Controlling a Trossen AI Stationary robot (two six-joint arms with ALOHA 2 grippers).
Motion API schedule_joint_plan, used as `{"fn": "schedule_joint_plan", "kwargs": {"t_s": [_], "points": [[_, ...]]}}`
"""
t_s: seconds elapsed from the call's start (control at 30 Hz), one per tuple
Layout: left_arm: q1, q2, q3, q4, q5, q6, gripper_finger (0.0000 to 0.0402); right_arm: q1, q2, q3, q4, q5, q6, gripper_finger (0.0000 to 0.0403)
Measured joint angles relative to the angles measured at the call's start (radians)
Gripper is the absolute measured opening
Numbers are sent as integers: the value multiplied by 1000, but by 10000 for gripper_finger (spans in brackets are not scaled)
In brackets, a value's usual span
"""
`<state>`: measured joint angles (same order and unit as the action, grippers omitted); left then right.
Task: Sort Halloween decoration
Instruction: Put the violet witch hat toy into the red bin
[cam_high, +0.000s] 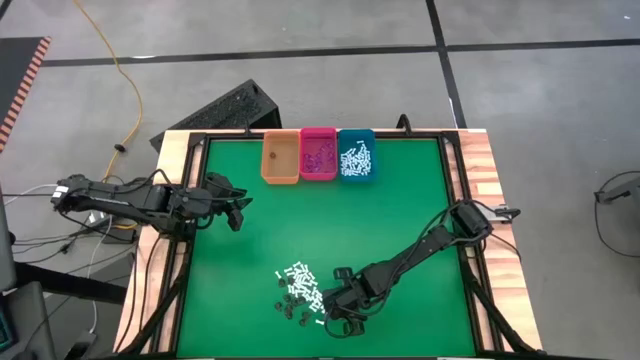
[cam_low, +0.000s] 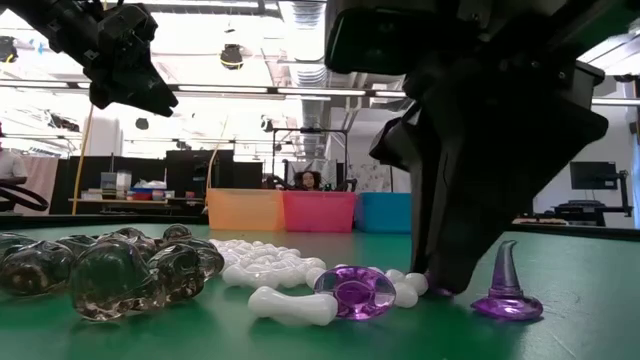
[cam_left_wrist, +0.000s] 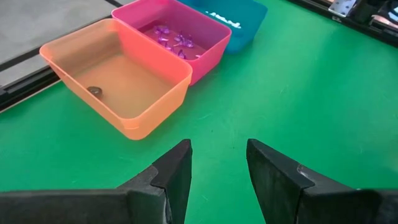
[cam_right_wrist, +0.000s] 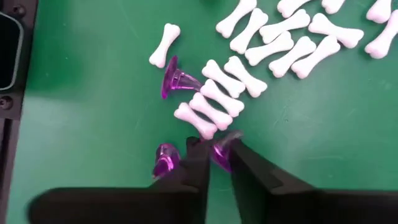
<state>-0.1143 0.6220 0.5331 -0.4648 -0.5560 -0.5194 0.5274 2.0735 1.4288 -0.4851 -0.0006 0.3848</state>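
Observation:
The Halloween decoration lies in a pile near the mat's front edge: white bone pieces (cam_high: 302, 283) (cam_right_wrist: 273, 43), dark see-through pieces (cam_low: 110, 265) and purple pieces (cam_right_wrist: 177, 79) (cam_low: 508, 290). My right gripper (cam_high: 328, 318) (cam_right_wrist: 216, 146) is down at the pile's near right side, its fingers closed on one purple piece. My left gripper (cam_high: 238, 210) (cam_left_wrist: 217, 168) hangs open above the mat's left part, holding nothing, short of the bins. My right gripper pinches a small purple piece (cam_right_wrist: 219, 155) between its two fingertips. The fingers come from above, slanting down, with their tips at the mat (cam_low: 440, 285). The piece sits low at the mat. Blur hides which part of it the fingers have.
Three bins stand side by side at the mat's far edge: orange (cam_high: 280, 157) with one dark piece, pink (cam_high: 318, 153) with purple pieces, teal (cam_high: 356, 155) with white pieces. Another purple piece (cam_right_wrist: 165, 158) lies just beside the right gripper's finger. Bare green mat lies between pile and bins.

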Motion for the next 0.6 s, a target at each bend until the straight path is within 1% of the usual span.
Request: {"fn": "schedule_joint_plan", "kwargs": {"t_s": [0.13, 0.2, 0.4, 0.6], "points": [[0, 0, 0, 0, 0, -1, 144, -2, 1, -1, -35, -3, 1, 35], [0, 0, 0, 0, 0, -1, 144, -8, 1, -1, -35, -7, 3, 19], [0, 0, 0, 1, 0, -1, 144, -37, -38, -6, -73, -8, -54, 15], [0, 0, 0, 1, 0, -1, 144, -109, -103, -7, -150, 18, -99, 15]]}}
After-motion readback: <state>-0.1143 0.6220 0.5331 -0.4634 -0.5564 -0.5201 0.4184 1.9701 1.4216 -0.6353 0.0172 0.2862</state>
